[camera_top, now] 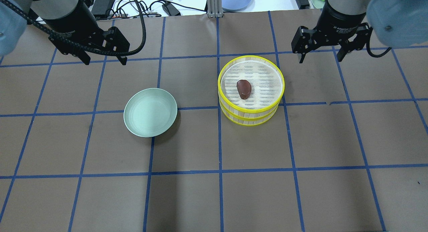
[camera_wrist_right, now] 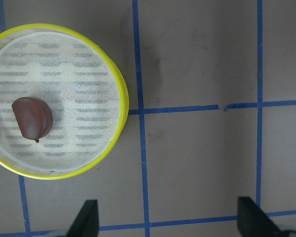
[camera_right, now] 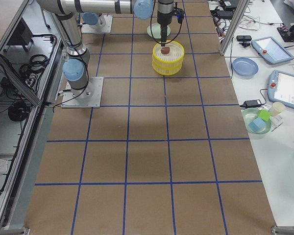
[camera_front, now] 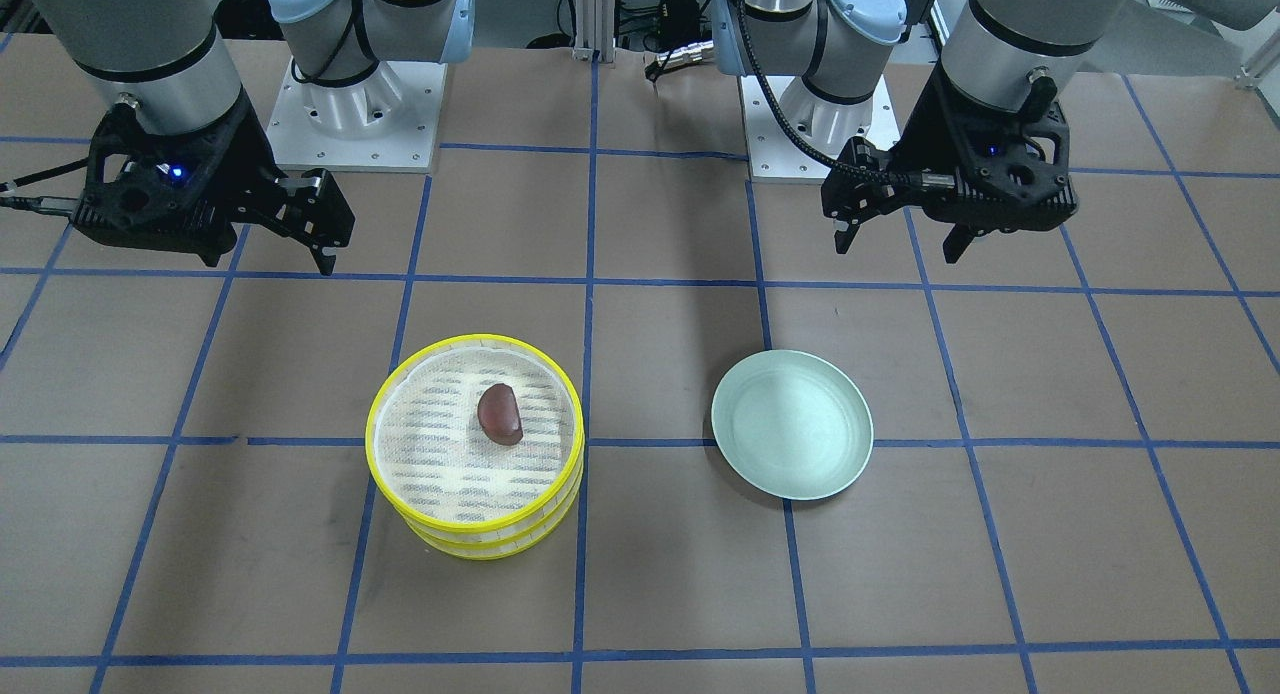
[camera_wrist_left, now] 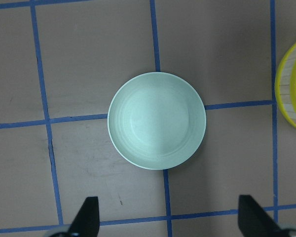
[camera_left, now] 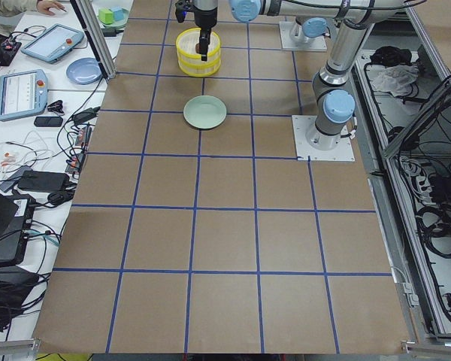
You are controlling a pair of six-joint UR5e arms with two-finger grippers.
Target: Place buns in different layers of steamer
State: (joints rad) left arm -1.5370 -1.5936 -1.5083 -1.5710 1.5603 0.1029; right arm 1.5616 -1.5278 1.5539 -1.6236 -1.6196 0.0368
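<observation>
On my screens the two steamer layers stand stacked about midway between the robot's edge and the operators' edge of the table, toward its right end. The upper layer sits squarely on the lower layer. The dark reddish-brown bun lies on the upper layer's white mesh, a little off centre and clear of the yellow rim. A pale green plate lies well apart from the stack, toward the table's left end. Blue tape lines cross the brown table between them. Nothing stands between either claw and these things.

The left claw hangs in the air over the plate's part of the table, spread wide, holding and touching nothing. Its wrist camera shows its fingertips far apart. The right claw hangs just beside the stack on its right-end side, also spread wide and holding nothing.

The upper layer covers the lower one's floor, so I cannot tell what lies inside it. The left wrist camera cuts the stack down to a sliver of yellow rim.
</observation>
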